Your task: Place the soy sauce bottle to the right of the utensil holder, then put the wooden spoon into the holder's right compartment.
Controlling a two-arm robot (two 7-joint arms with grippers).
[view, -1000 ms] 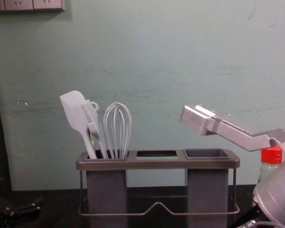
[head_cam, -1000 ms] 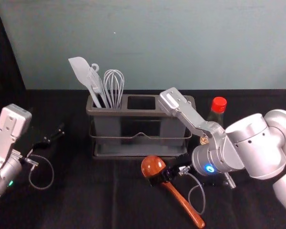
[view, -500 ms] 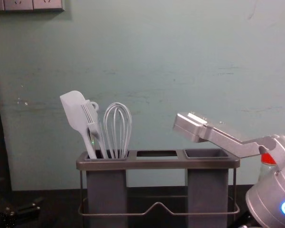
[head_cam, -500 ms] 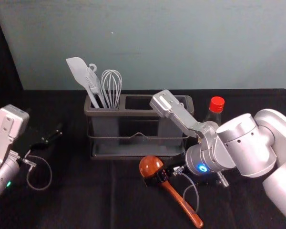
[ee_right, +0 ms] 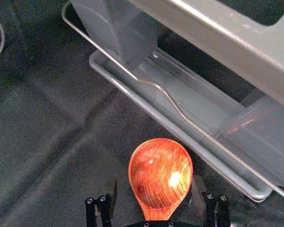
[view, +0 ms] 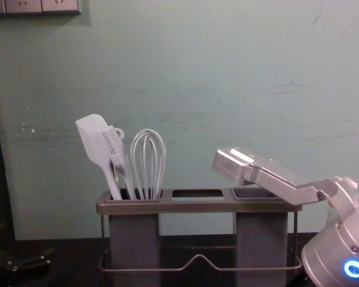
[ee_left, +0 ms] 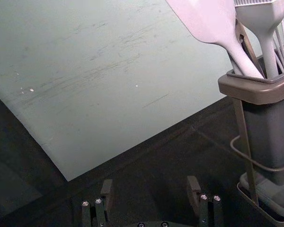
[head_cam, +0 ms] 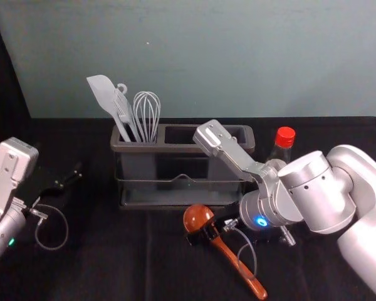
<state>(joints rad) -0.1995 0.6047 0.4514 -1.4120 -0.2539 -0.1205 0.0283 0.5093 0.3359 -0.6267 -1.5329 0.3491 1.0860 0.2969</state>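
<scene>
Carefully, I hold my right pincer [head_cam: 200, 234] low in front of the utensil holder [head_cam: 194, 149], its fingers [ee_right: 114, 197] parted, one on either side of the wooden spoon [head_cam: 235, 259], with a bit of room between them and its neck. The spoon lies on the black cloth [head_cam: 106, 257], bowl toward the holder, handle slanting outward to my right and nearer my body. Its bowl is just beside the tray's front edge [ee_right: 173, 124]; whether they touch, I cannot tell. My wrist housing reaches up across the head and chest views of the holder's right compartment [head_cam: 238, 133], covering part of its rim. Just past the holder's right end, the soy sauce bottle [head_cam: 284, 138] stands upright near the table's back edge, a narrow gap between them, its lower part hidden behind my arm. On the left, my other pincer [head_cam: 74, 176] waits well apart from the spoon, spread wide, beyond the compartment with the spatula [head_cam: 104, 93] and whisk [head_cam: 146, 113].
</scene>
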